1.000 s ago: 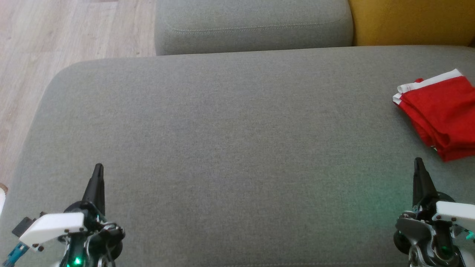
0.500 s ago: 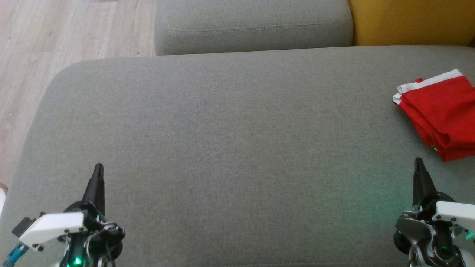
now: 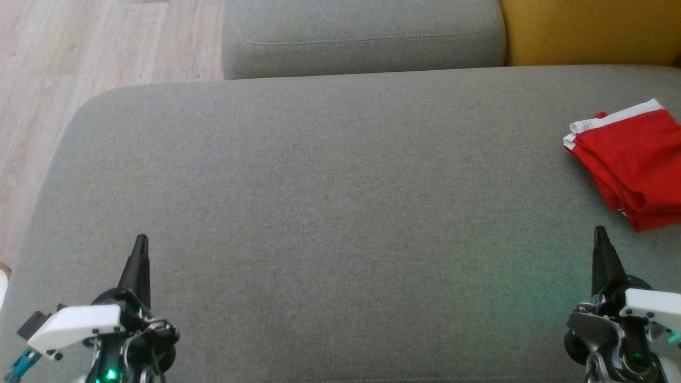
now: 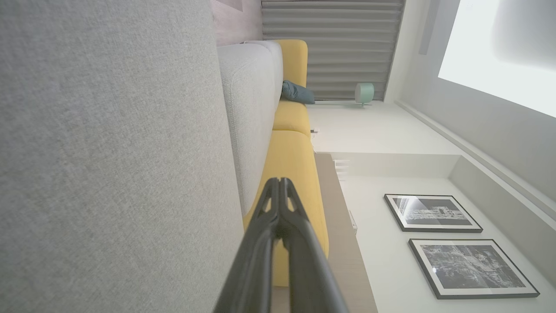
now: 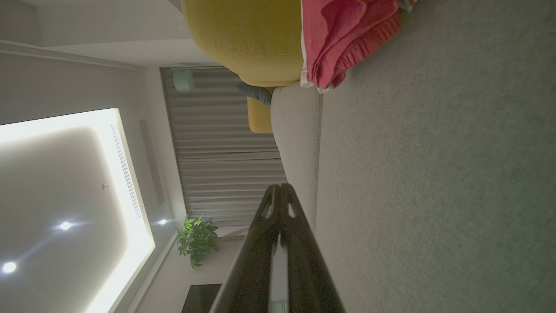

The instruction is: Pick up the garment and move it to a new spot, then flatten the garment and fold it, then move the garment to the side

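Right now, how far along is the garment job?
Done, by the look of it: the red garment lies folded, white trim showing, at the far right of the grey cushion, off to the side. In hand: nothing; the left pincer and right pincer are shut, empty, apart from it. Left: nothing obvious, though the frame edge cuts off part of the fold.

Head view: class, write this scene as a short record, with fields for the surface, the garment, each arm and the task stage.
Surface: grey sofa cushion; wooden floor on its left, yellow cushion behind on the right
Garment: red garment with white trim, folded, at the grey cushion's right edge
Left arm: left gripper shut, empty, lower left
Right arm: right gripper shut, empty, lower right, near the garment but apart from it
Task stage: garment appears folded and set aside
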You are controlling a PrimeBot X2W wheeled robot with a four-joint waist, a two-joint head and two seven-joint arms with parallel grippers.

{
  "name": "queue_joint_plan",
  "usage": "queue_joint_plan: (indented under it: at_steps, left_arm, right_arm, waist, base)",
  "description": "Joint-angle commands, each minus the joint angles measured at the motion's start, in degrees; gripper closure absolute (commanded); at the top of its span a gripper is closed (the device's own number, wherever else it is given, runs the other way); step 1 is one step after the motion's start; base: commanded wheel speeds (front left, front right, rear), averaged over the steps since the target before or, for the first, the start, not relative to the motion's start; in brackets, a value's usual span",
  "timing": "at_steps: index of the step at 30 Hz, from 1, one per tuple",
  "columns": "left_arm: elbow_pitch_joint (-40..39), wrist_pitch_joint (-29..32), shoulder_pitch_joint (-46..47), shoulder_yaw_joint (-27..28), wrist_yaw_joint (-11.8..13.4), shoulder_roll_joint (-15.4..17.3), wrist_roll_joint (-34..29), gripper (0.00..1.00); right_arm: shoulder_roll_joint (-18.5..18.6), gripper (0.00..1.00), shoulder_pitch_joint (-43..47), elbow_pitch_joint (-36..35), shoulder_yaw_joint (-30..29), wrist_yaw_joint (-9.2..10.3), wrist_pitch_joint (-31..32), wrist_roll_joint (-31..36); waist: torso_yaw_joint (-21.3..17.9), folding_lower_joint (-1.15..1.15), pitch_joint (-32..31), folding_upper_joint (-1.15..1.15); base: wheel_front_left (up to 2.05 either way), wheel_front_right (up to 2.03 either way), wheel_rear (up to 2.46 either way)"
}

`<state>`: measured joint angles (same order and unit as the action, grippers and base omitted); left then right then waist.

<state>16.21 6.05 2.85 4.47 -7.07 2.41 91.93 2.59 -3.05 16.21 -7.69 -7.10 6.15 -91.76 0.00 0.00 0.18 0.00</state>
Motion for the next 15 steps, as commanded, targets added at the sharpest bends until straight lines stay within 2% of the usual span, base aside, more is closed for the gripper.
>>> queue_joint_plan:
  at_steps: [1,15]
  left_arm:
    - [-2.15,0.46,3.34,2.08,-0.42,0.5,0.21,1.0]
    - [-2.16,0.47,3.34,2.09,-0.42,0.49,0.21,1.0]
  right_arm:
    - [0.29,1.0,-3.14,-2.19,1.17,-0.39,0.34,-0.4]
    - [0.29,1.0,-3.14,-2.19,1.17,-0.39,0.34,-0.41]
  waist:
    - [0.0,0.0,0.0,0.0]
    - [0.0,0.0,0.0,0.0]
  base:
    - [0.0,0.0,0.0]
    - [0.0,0.0,0.0]
